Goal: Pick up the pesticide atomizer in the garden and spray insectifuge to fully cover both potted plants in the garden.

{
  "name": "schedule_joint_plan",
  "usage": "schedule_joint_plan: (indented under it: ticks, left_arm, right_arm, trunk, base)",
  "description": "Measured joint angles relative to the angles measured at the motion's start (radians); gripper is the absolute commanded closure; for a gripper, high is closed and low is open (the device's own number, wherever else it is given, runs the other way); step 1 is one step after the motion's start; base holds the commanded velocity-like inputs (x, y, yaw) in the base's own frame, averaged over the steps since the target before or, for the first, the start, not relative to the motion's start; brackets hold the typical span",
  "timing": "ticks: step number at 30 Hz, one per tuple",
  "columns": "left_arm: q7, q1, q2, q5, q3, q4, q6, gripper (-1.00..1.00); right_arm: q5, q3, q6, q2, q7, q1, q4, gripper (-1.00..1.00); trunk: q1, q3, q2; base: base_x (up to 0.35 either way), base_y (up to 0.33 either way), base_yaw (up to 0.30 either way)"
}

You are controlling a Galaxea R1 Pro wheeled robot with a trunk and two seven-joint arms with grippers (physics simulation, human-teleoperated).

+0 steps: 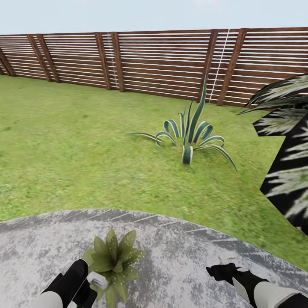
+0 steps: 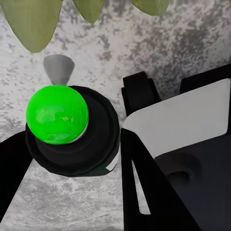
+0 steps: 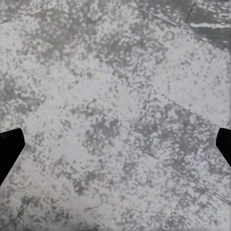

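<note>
One potted plant, a low rosette of speckled green leaves, sits on the grey stone paving just ahead of me. My left gripper hangs right beside it, shut on the pesticide atomizer. In the left wrist view the atomizer shows a bright green knob on a black collar, and its grey nozzle points toward the plant's leaf tips. My right gripper hovers over bare paving to the plant's right. It is open and holds nothing, with its fingertips far apart.
Past the paving lies green lawn. A striped blue-green agave grows on it ahead. Dark white-streaked palm fronds crowd the right side. A brown slatted fence closes off the back.
</note>
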Motion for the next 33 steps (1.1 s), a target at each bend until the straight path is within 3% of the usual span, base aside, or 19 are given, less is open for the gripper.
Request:
schedule_joint_plan:
  ticks: [9, 21, 33]
  left_arm:
    - [-0.002, 0.000, -0.004, 0.000, -0.001, 0.045, 0.000, 1.00]
    - [-0.002, 0.000, -0.004, 0.000, -0.001, 0.045, -0.001, 1.00]
    - [0.000, 0.000, -0.005, 0.000, 0.000, 0.038, -0.001, 1.00]
  right_arm:
    - [0.000, 0.000, 0.029, 0.000, 0.000, 0.000, 0.000, -1.00]
    - [0.000, 0.001, 0.034, 0.000, 0.003, 0.000, 0.000, -1.00]
    - [0.001, 0.001, 0.039, 0.000, 0.005, 0.000, 0.000, -1.00]
  trunk:
    - [0.000, 0.000, 0.000]
    - [0.000, -0.005, 0.000]
    - [0.000, -0.008, 0.000]
  base:
    - [0.005, 0.003, -0.169]
    - [-0.002, 0.000, -0.008]
    - [-0.188, 0.092, 0.000]
